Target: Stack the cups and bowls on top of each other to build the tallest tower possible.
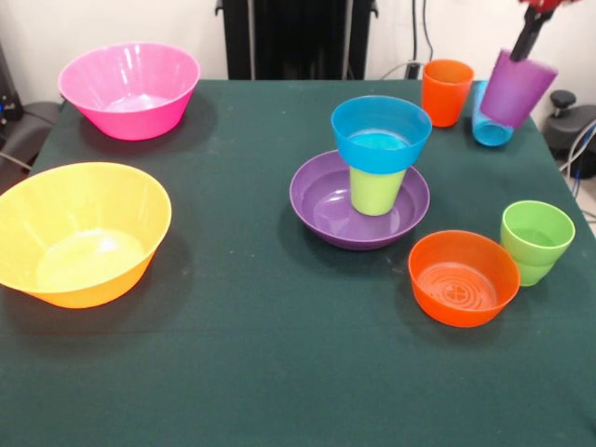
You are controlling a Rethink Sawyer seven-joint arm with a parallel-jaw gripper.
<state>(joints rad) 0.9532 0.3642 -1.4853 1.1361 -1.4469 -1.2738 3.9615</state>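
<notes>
My fingers [527,41] pinch the purple cup [517,88] by its rim, tilted, hoisted over the light blue cup [488,126] — next, across to the tower's [377,177] blue bowl [381,132].

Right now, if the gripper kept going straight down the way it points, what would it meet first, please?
Probably the light blue cup on its side beneath: the gripper holds the purple cup tilted over it, though depth is unclear.
</notes>
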